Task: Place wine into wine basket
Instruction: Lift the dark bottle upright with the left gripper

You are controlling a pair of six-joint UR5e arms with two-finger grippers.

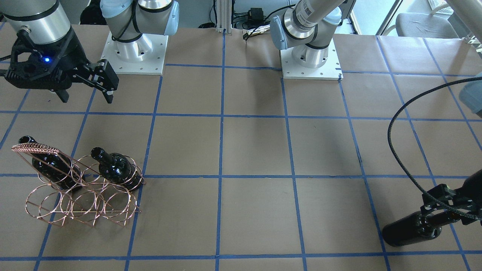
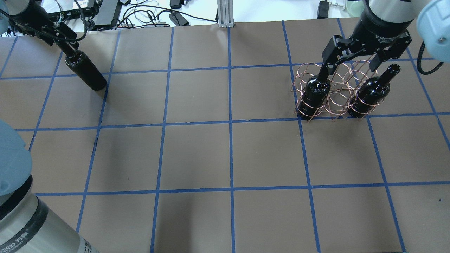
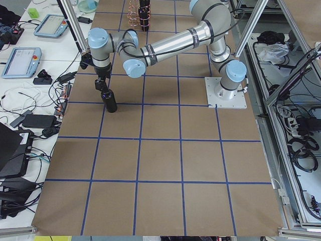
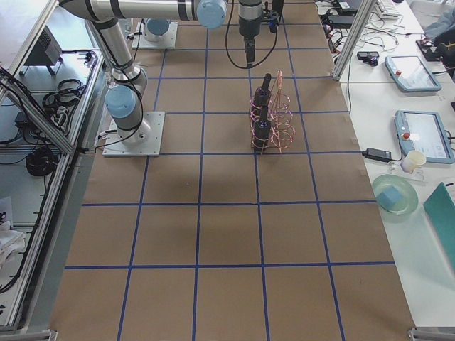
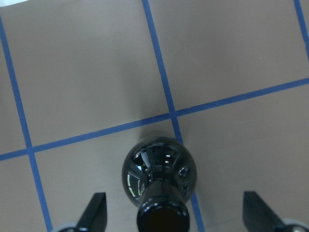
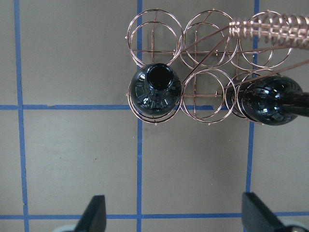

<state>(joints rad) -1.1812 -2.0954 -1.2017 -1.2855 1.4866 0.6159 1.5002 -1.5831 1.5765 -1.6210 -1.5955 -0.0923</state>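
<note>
**A:** Front-facing view first. A racked bottle [image 1: 115, 169] and its neighbour [image 1: 52, 165] sit in the copper wire wine rack [image 1: 37, 149], by the operators' edge toward the desk's right end. The right gripper [image 1: 87, 90] hangs on the robot's side of it, empty.

**B:** The third wine bottle [image 1: 408, 230] stands upright near the operators' edge at the left end, with the left gripper [image 1: 446, 206] at its neck.

**A:** Overhead: two in, one out. The right gripper's print [image 2: 385, 35] reads "2F Adaptive", then it blurs.

**B:** The side views add nothing readable.

**A:** Left wrist: the fingers [image 5: 96, 212] are spread either side of the neck, not touching it. There is no label on the glass.

**B:** Right wrist: the fingers are parted, and free rings show. By his reckoning, gripping, carrying across and lowering are not yet done.
</note>
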